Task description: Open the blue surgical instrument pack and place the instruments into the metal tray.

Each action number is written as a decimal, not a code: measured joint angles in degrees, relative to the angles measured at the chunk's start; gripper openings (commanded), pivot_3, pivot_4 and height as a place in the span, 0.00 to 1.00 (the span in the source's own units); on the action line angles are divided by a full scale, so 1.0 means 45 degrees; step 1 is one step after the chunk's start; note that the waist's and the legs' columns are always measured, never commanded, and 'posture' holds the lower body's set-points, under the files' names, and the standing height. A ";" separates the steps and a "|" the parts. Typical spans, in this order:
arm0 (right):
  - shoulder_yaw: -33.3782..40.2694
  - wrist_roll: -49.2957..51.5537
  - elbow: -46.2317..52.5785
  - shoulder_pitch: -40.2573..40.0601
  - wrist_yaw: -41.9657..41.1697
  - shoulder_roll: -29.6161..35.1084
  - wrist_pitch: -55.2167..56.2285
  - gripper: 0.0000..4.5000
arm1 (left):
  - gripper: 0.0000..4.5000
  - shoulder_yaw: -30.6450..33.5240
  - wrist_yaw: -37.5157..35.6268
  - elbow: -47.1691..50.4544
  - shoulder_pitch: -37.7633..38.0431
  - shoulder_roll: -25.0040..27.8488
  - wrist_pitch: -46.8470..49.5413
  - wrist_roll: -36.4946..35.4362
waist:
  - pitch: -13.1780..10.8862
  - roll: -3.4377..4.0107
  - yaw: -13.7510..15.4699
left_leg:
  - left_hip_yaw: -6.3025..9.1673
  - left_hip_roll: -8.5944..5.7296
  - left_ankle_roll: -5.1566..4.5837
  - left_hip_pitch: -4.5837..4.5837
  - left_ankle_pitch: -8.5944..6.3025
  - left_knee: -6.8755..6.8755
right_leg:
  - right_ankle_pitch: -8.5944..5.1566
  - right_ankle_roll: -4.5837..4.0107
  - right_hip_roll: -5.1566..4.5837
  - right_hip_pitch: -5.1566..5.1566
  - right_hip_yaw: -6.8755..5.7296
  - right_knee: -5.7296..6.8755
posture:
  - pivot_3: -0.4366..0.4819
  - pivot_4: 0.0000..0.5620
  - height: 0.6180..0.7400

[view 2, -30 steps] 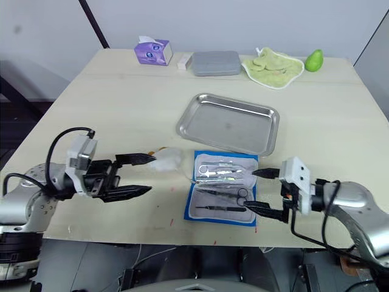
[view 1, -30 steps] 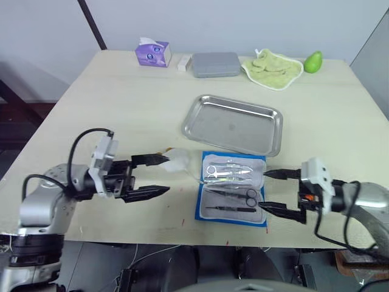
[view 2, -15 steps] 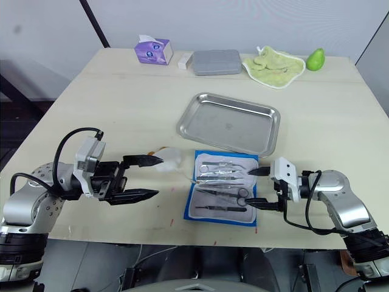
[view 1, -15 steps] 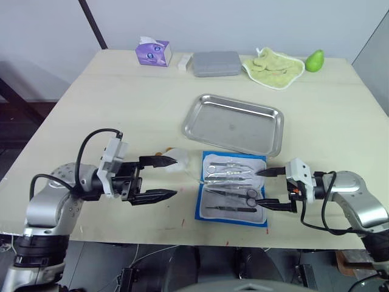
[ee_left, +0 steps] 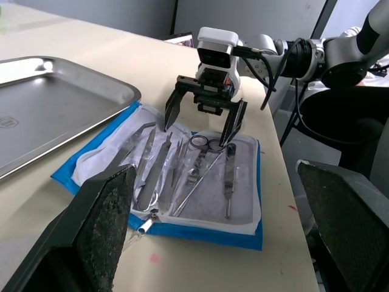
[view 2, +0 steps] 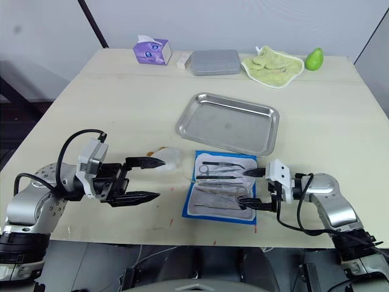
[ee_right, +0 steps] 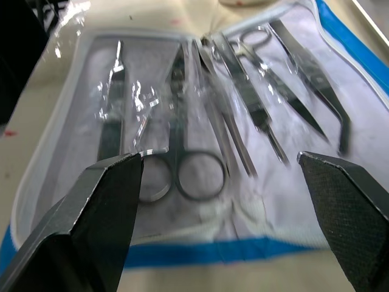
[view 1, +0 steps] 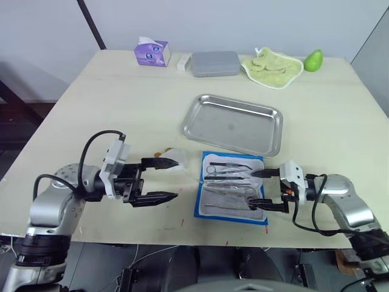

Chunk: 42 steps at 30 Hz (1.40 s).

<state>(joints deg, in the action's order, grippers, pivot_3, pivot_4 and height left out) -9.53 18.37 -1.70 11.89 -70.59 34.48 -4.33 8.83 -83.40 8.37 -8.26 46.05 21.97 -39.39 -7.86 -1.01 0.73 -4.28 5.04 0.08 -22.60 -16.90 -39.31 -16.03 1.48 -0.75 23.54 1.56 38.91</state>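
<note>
The blue surgical instrument pack [view 1: 231,187] lies open near the desk's [view 1: 109,103] front edge, just in front of the metal tray [view 1: 233,123]. My right gripper [view 1: 258,188] hovers fingers apart at the pack's right edge, over the instruments [ee_right: 194,109]. My left gripper [view 1: 165,180], fingers apart, holds nothing over bare desk left of the pack.

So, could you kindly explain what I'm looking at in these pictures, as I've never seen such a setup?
It is a two-armed robot at a table. Two pictures come from its head, looking down; the other two from cameras on its wrists.

The blue surgical instrument pack lies open, the instruments under clear plastic. Beyond it sits the empty metal tray.

The right gripper is open over the pack's edge, holding nothing. The left gripper is open too, beside a small white object.

At the far edge: a tissue box, a grey box, a green cloth and a green fruit.
</note>
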 measured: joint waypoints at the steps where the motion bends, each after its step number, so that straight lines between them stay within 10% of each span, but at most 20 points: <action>1: 0.0000 -0.0039 -0.0119 -0.0039 0.0022 -0.0040 0.0186 0.99 | 1.00 -0.0009 -0.0012 -0.0007 0.0001 0.0000 -0.0015 0.0000 | 0.0000 0.0000 0.0000 | -0.0002 0.0000 0.0000 0.0000 0.0000 0.0000 | 0.0000 0.0000 -0.0001 -0.0001 0.0000 -0.0001 | 0.48 0.27 1.00; 31: -0.0177 -0.0134 -0.4860 0.0701 -0.1179 -0.1222 0.4453 0.99 | 1.00 -0.0178 0.0553 -0.0631 0.0201 -0.0023 -0.0604 0.0896 | 0.0140 -0.0196 0.0026 | -0.0009 0.0005 -0.0002 0.0212 -0.0002 0.0019 | -0.0003 -0.0006 -0.0009 -0.0200 -0.0002 -0.0015 | 0.48 0.27 1.00; 41: -0.0177 -0.0138 -0.4725 0.0657 -0.1106 -0.1230 0.4305 0.99 | 1.00 -0.2823 0.2699 -0.0691 -0.3604 -0.1100 0.1223 0.2314 | 0.0191 -0.0267 0.0019 | -0.0004 0.0004 -0.0001 0.0211 -0.0001 0.0018 | -0.0002 -0.0004 0.0000 -0.0207 -0.0003 -0.0014 | 0.48 0.27 1.00; 42: -0.0183 -0.0139 -0.4667 0.0641 -0.1077 -0.1232 0.4289 1.00 | 0.89 -0.3189 0.2674 -0.0999 -0.4057 -0.1241 0.1253 0.2532 | 0.0189 -0.0260 0.0014 | -0.0007 0.0003 -0.0001 0.0211 -0.0001 0.0017 | -0.0002 -0.0004 0.0001 -0.0206 0.0002 -0.0015 | 0.48 0.27 1.00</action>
<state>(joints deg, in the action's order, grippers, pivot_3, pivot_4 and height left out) -10.35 17.74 -22.70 14.78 -75.44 28.94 14.97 -5.52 -71.37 3.87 -26.52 40.47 27.61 -28.00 -7.01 -2.18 0.79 -4.31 5.06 0.07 -21.65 -16.91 -39.23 -16.04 1.47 -0.75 22.62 1.57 38.84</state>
